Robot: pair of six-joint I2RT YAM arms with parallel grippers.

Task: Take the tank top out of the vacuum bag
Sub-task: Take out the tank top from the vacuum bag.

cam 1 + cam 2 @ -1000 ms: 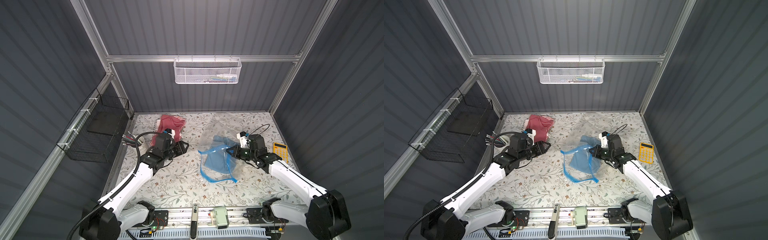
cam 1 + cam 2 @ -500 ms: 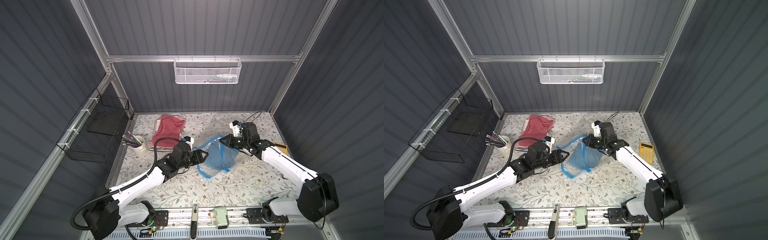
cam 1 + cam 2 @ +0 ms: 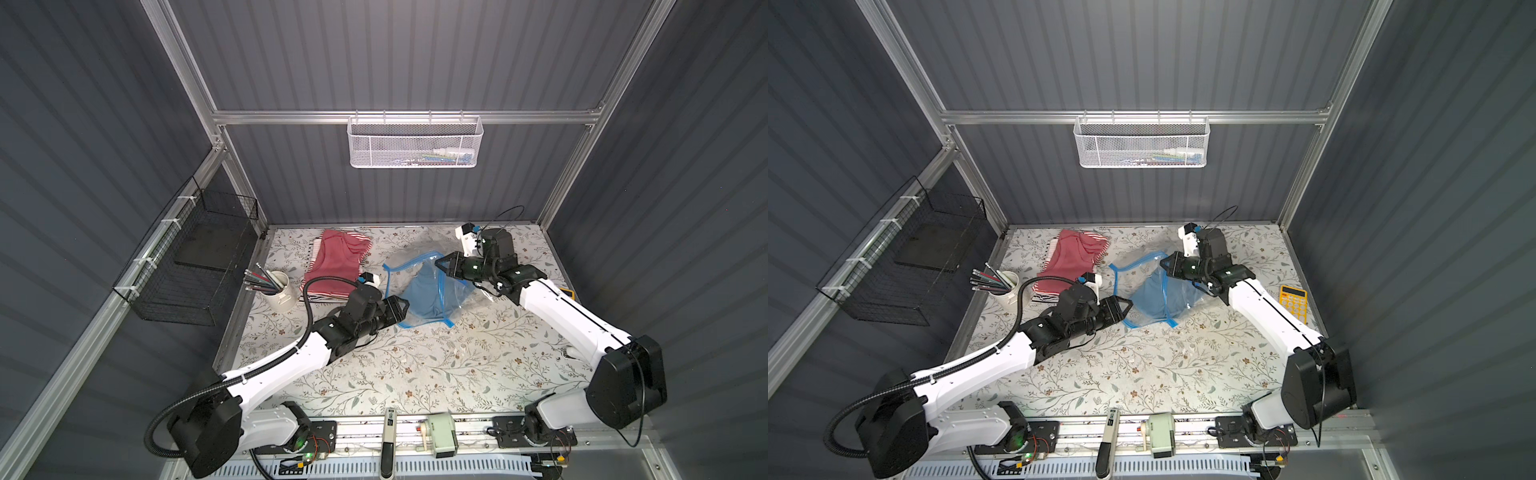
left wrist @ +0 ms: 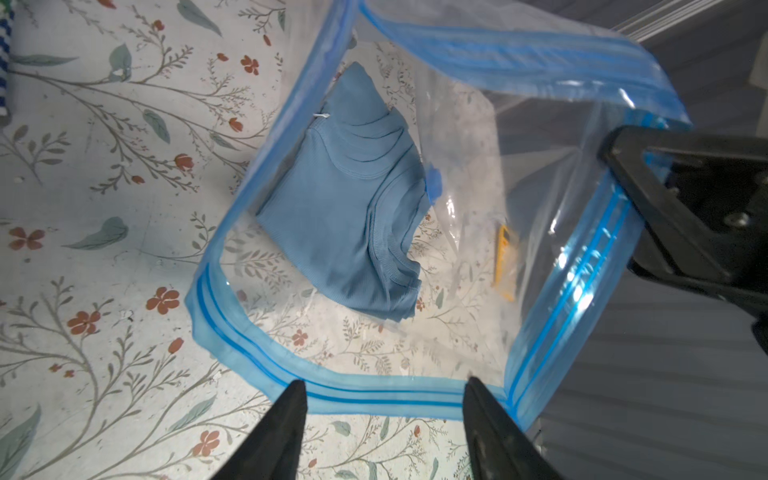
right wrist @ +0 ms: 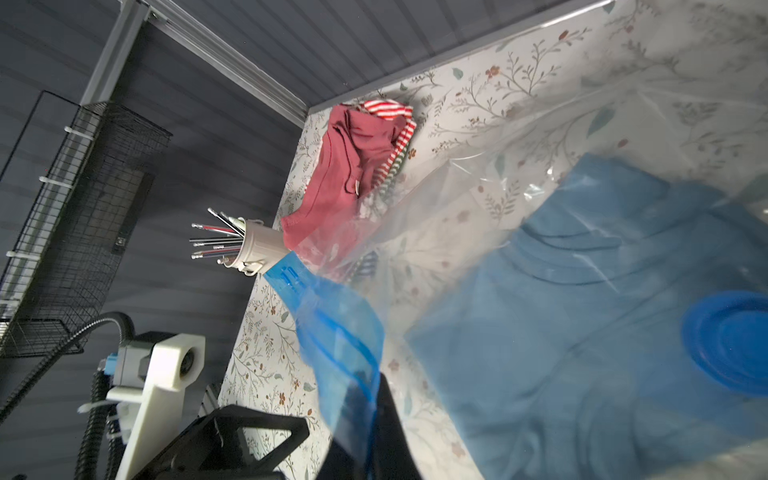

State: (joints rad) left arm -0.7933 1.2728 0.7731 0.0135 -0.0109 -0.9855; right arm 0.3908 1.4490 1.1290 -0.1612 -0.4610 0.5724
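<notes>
The vacuum bag [image 3: 459, 286] lies mid-table in both top views, clear plastic with a blue zip strip [image 4: 374, 392] round its open mouth. A folded blue tank top [image 3: 422, 297] [image 4: 345, 216] rests inside it, next to the round blue valve cap [image 5: 731, 340]. My right gripper [image 3: 438, 262] [image 5: 374, 395] is shut on the strip at the far side and holds that edge up, which keeps the mouth wide. My left gripper [image 3: 405, 309] [image 4: 384, 382] stands open just outside the near edge of the mouth, with nothing between its fingers.
A pile of red and striped tops [image 3: 336, 262] lies at the back left. Beside it stands a white cup of pencils [image 3: 278, 286]. A yellow calculator [image 3: 1293, 301] sits by the right arm. A black wire basket [image 3: 187, 266] hangs on the left wall and a white mesh basket [image 3: 415, 141] on the back wall.
My left arm has swung from the red tops over to the bag's mouth, its jaws opening a little wider. My right gripper has raised the bag's edge up and back.
</notes>
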